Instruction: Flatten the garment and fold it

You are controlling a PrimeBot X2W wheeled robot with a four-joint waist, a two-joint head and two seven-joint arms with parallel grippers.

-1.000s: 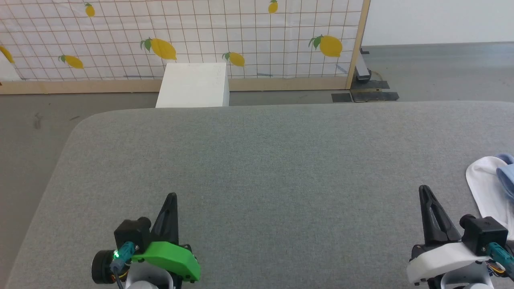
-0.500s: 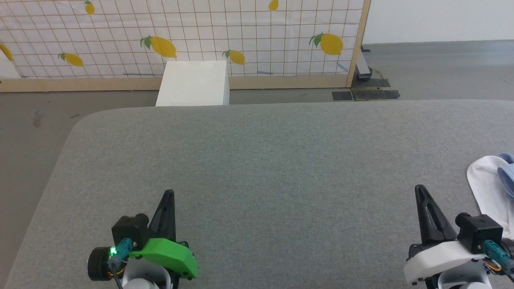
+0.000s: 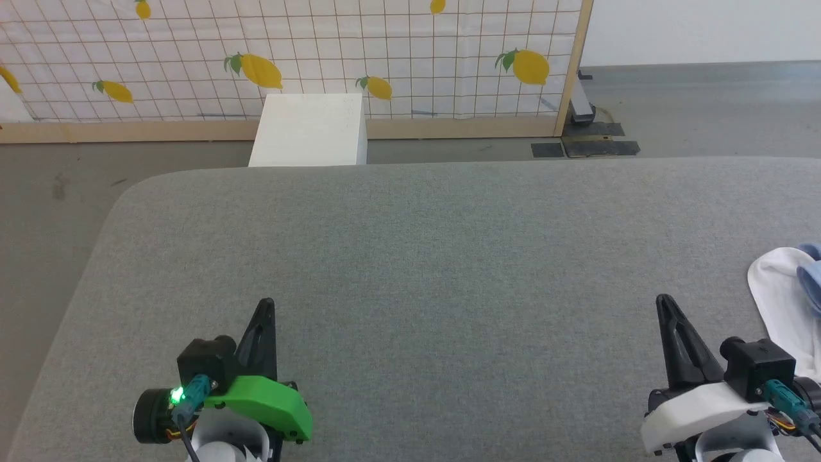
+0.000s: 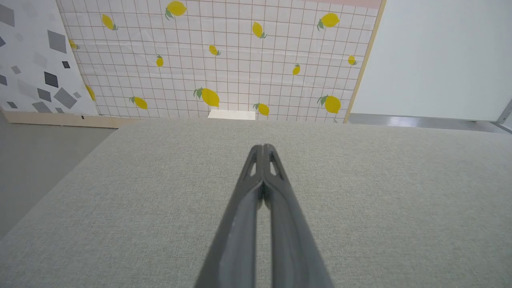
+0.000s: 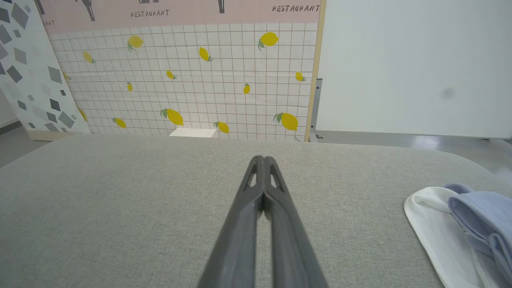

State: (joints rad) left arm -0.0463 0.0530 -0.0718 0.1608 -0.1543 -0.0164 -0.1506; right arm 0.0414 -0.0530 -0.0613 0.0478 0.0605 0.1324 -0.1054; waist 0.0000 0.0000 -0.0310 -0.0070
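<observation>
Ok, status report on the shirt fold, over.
Left end effector shut, empty. Right end effector shut, empty. Garment bunched at right of table, untouched. Nothing between it and right end effector.

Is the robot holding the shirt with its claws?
No, nothing is held. The left claw and right claw are both shut and empty; the garment lies untouched on the table.

You are looking at the garment [image 3: 779, 308], a light blue T-shirt with a white sleeve, lying bunched at the grey surface's right edge, partly cut off.
</observation>
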